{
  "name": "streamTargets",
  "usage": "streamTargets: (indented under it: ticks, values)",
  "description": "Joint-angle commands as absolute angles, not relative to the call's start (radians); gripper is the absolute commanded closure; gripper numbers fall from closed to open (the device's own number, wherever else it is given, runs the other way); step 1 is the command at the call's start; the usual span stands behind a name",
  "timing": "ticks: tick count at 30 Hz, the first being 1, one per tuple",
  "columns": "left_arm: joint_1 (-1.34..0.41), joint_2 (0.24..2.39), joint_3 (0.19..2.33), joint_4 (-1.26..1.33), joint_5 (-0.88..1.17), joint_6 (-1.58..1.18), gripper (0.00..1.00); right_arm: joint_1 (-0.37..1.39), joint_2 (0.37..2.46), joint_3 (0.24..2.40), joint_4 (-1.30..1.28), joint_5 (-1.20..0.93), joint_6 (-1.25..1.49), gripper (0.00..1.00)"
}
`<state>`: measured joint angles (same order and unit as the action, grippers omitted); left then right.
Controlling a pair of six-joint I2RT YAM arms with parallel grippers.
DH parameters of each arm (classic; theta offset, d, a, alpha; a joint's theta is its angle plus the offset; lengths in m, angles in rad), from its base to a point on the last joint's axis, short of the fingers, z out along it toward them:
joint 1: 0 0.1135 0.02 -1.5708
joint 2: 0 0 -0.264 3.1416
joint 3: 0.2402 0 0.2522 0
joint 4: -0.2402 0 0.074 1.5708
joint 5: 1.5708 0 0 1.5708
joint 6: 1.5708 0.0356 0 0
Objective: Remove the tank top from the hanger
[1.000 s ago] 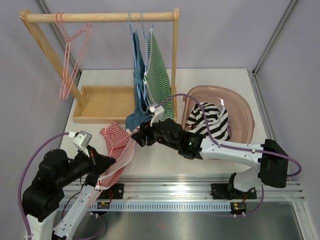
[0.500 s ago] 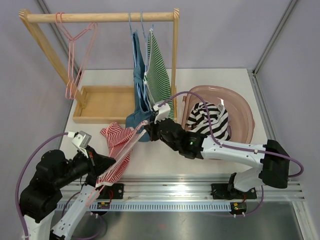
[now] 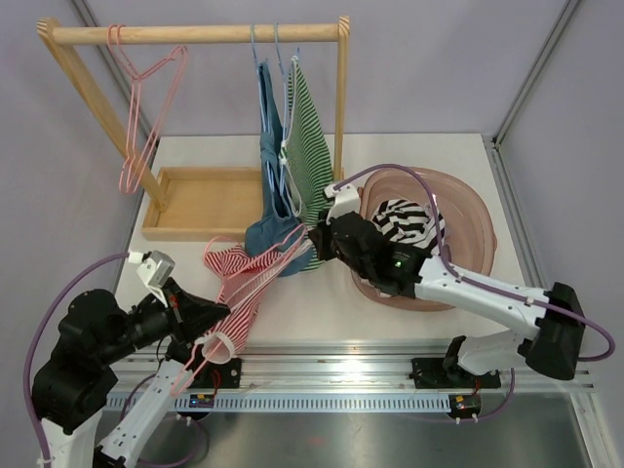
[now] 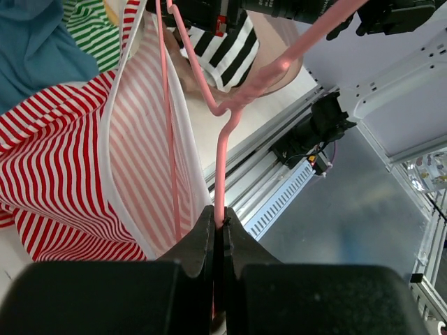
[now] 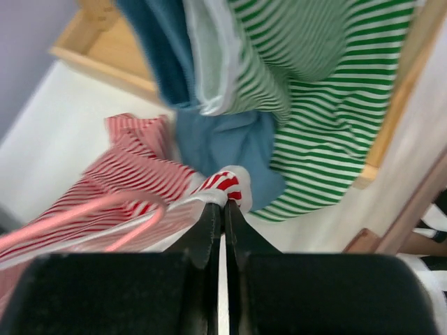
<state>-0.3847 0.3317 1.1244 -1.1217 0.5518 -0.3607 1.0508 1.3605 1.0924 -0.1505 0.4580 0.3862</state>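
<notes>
A red-and-white striped tank top is stretched over the table between my two arms, on a pink hanger. My left gripper is shut on the hanger's shoulder, low at the near left. In the left wrist view the top drapes to the left of the hanger. My right gripper is shut on a strap of the top, holding it up near the hanging blue and green garments.
A wooden rack holds an empty pink hanger, a blue garment and a green striped garment. A wooden tray lies under it. A pink basin with a black-and-white striped garment stands at right.
My right gripper has moved right and away with the strap, stretching the tank top. The pink hanger's hook now sticks out at the far end. The empty hanger on the rack has swung.
</notes>
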Motion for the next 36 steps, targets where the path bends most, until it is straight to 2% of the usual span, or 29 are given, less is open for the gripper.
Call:
streamTargets:
  ticks: [1,5,7,10,14,16,17,20,24,26,28,31,36]
  values:
    - [-0.387,0.344,1.200,-0.982,0.640,-0.388,1.00,1.034,1.221,1.097,-0.132,0.285,0.396,1.00]
    - [-0.379,0.342,1.186,-0.672,0.624,-0.463,1.00,1.035,1.089,1.129,-0.071,0.007,0.460,1.00]
    - [-0.376,0.367,1.166,-0.551,0.630,-0.518,1.00,1.035,1.072,1.161,-0.060,-0.154,0.495,1.00]
    - [-0.374,0.390,1.109,-0.222,0.612,-0.570,1.00,1.037,1.080,1.271,-0.057,-0.327,0.549,1.00]
    - [-0.374,0.382,0.984,0.119,0.430,-0.560,1.00,1.077,1.120,1.394,-0.076,-0.425,0.572,1.00]
    - [-0.374,0.403,0.919,0.329,0.405,-0.551,1.00,1.097,1.159,1.465,-0.093,-0.455,0.563,1.00]
    - [-0.374,0.422,0.902,0.354,0.367,-0.546,1.00,1.115,1.172,1.486,-0.116,-0.457,0.560,1.00]
    - [-0.374,0.472,0.954,0.279,0.287,-0.526,1.00,1.149,1.201,1.549,-0.256,-0.310,0.465,1.00]
    - [-0.374,0.405,0.956,0.162,0.103,-0.465,1.00,1.150,1.169,1.485,-0.267,-0.215,0.437,1.00]
    - [-0.374,0.397,1.003,-0.033,-0.027,-0.433,1.00,1.154,1.161,1.445,-0.282,-0.181,0.428,1.00]
    - [-0.374,0.437,1.090,-0.244,-0.067,-0.397,1.00,1.167,1.164,1.387,-0.301,-0.115,0.416,1.00]
    - [-0.374,0.489,1.121,-0.401,-0.115,-0.377,1.00,1.193,1.192,1.292,-0.331,0.072,0.406,1.00]
    - [-0.374,0.537,1.124,-0.505,-0.166,-0.390,1.00,1.230,1.294,1.184,-0.316,0.279,0.440,1.00]
